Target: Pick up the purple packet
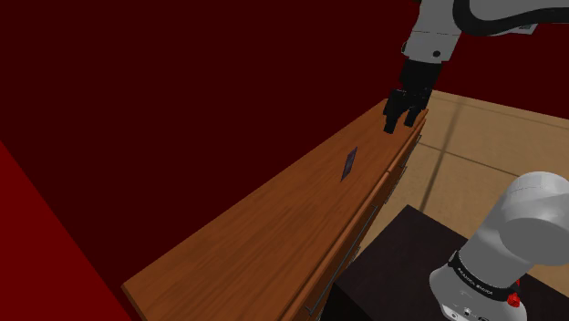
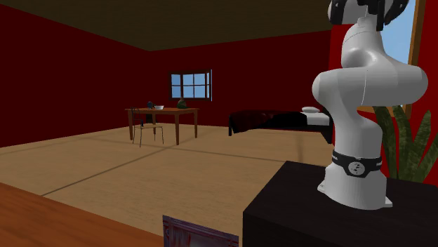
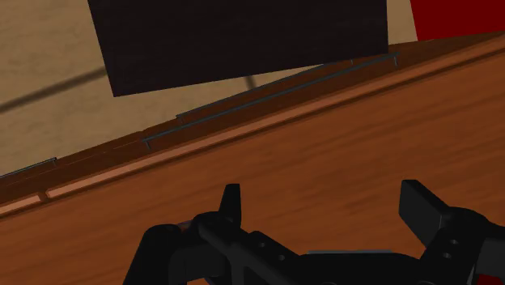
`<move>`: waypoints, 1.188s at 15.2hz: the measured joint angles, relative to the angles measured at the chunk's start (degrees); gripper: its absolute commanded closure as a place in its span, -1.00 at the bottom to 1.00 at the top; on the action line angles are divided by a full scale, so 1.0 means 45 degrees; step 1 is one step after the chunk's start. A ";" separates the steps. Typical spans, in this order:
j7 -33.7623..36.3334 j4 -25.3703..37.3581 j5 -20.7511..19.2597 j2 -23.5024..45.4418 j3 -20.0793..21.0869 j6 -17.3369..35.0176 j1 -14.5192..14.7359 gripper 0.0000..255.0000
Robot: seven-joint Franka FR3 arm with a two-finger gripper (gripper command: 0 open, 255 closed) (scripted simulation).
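Claw (image 1: pixel 401 126) agape, apart from the purple packet (image 1: pixel 348 163).

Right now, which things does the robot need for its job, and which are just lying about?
For the job: purple packet, open gripper, dresser under the packet.
Just lying about: table, chair, bed, plant, window.
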 measured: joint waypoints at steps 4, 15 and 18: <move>0.0811 0.0102 0.0138 0.0873 0.0137 0.0721 -0.0357 -1.00; 0.4641 0.0895 0.0378 0.5536 0.0161 0.4346 -0.2155 -1.00; 0.5667 0.1301 0.0414 0.6736 0.0038 0.5101 -0.2572 -1.00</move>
